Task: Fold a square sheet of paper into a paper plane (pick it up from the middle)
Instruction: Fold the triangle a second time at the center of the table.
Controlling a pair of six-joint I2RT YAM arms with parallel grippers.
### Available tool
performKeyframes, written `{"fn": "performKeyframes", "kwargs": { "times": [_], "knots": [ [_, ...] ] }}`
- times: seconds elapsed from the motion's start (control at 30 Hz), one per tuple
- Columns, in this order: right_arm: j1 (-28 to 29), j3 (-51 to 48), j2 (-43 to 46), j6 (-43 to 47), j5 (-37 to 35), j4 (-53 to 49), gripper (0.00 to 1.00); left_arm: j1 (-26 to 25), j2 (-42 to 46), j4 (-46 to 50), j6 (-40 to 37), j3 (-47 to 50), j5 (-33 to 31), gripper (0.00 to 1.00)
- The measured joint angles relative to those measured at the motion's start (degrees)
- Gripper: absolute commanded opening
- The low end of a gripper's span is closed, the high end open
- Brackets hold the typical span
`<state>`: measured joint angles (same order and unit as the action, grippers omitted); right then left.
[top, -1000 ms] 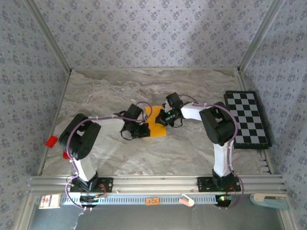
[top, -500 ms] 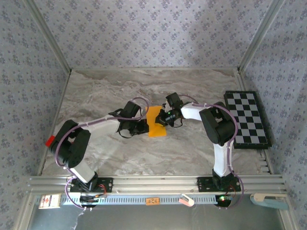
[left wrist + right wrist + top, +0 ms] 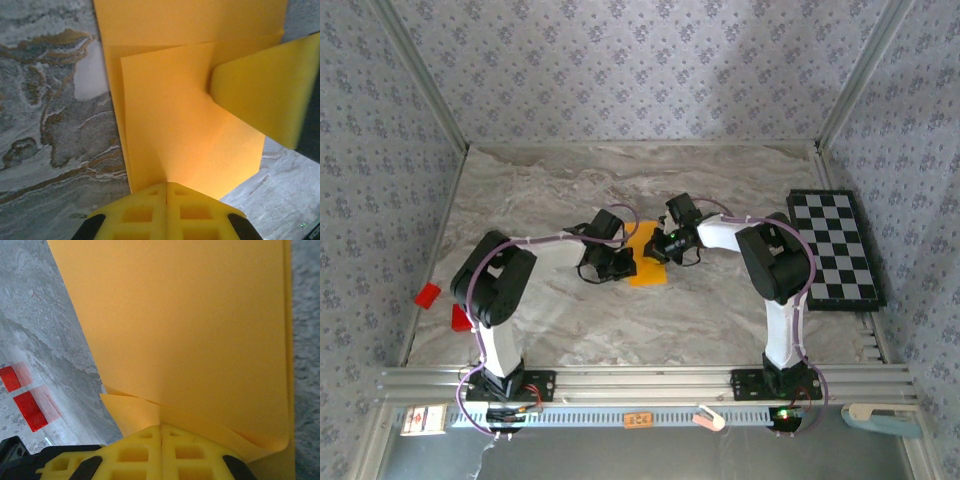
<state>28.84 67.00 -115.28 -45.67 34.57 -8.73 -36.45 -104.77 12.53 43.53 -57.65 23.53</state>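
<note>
Centre of the table (image 3: 720, 320): the part-folded sheet of paper (image 3: 650, 272) lies flat, long axis near-to-far, right between both arms. Left pincer (image 3: 167, 192) is clamped on its left edge and right pincer (image 3: 161, 432) on its middle. The left is a little nearer, and I'd judge the next crease runs along that axis.

On a marbled desk (image 3: 570, 335), the left end effector (image 3: 620, 266) and right end effector (image 3: 658, 246) crowded either side of an orange-yellow sheet of paper (image 3: 648, 272) near the centre. A checkerboard (image 3: 833, 245) lay far right; two red blocks (image 3: 427, 295) sat at the left edge.
</note>
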Motion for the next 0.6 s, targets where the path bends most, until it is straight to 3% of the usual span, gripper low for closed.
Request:
{"fn": "performKeyframes", "kwargs": {
  "times": [0.4,0.6],
  "knots": [
    [0.5,-0.8,1.2,3.0,0.2,0.4,0.00,0.1,-0.3,0.7,0.0,-0.3,0.0,0.00],
    [3.5,-2.0,3.9,4.7,0.2,0.3,0.00,0.1,-0.3,0.7,0.0,-0.3,0.0,0.00]
  ]
}}
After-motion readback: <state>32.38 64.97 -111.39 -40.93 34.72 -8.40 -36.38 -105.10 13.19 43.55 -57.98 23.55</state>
